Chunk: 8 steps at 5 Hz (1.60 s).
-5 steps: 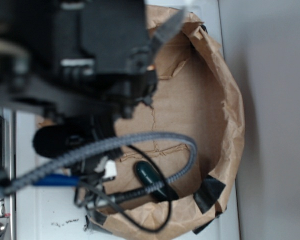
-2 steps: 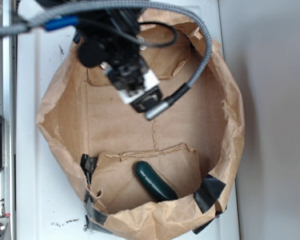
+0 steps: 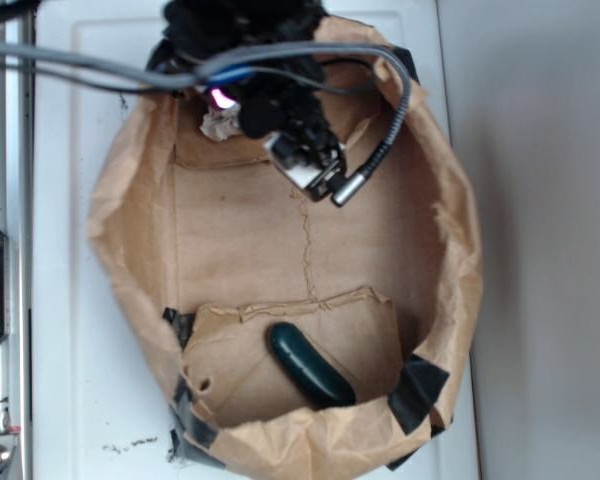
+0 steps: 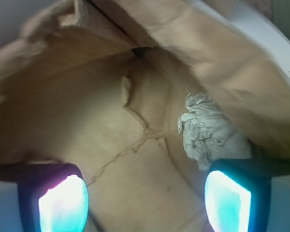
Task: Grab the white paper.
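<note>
While my arm hangs over the far end of the brown paper bag [image 3: 450, 250], I see the gripper [image 4: 145, 200] standing wide apart on the wrist feed: its two glowing pads [image 4: 63, 203] sit at the bottom corners of the picture with nothing between them but the bag's creased floor. The white paper [image 4: 208, 135] lies just ahead of the right-hand pad, a wrinkled off-white lump tucked where the floor meets the side wall. I cannot tell whether that pad touches it; the lower edge of the wad is hidden behind the finger housing.

From the exterior camera I can see only a small scrap of the white paper [image 3: 217, 125] peeking out beside the black wrist, close to the bag's upper rim, with a pink glow right above it. The gripper [image 3: 242, 110] itself is mostly buried under its own body and the grey cables [image 3: 80, 65], so its opening is not readable from that view.

At the opposite end of the bag I see a dark green object [image 3: 308, 364] lying slantwise on a folded flap, well apart from the wad. Black tape [image 3: 417, 392] patches the bag's lower rim. The bag rests on a white table [image 3: 70, 380].
</note>
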Available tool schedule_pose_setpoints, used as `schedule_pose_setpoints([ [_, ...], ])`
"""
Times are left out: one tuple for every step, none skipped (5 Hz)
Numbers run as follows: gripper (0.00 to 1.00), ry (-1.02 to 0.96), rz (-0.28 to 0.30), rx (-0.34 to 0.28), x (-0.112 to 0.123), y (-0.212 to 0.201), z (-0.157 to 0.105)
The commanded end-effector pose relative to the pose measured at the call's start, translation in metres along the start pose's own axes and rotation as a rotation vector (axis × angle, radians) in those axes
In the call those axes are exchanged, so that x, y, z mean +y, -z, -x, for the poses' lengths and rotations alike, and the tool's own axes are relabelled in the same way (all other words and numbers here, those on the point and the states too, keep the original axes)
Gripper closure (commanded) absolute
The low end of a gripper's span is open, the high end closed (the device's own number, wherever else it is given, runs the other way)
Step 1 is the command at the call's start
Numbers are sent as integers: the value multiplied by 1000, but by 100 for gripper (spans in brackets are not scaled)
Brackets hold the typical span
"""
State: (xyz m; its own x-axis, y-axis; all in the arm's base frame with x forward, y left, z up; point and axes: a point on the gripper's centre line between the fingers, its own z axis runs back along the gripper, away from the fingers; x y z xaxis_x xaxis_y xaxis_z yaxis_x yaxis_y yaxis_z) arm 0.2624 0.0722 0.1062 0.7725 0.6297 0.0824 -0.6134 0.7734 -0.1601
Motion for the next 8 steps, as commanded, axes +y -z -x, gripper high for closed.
schedule_pose_setpoints([
  [0, 6, 16, -50, 1, -12, -5],
  [0, -107, 44, -106, 6, 0, -3],
  [0, -196, 49, -116, -5, 7, -10],
  [0, -230, 66, -127, -26, 6, -7],
  [0, -246, 33, -116, -48, 3, -6],
  [0, -300, -16, -102, -59, -6, -3],
  [0, -421, -37, -131, -44, 2, 8],
  [0, -478, -71, -170, -19, 15, 18],
])
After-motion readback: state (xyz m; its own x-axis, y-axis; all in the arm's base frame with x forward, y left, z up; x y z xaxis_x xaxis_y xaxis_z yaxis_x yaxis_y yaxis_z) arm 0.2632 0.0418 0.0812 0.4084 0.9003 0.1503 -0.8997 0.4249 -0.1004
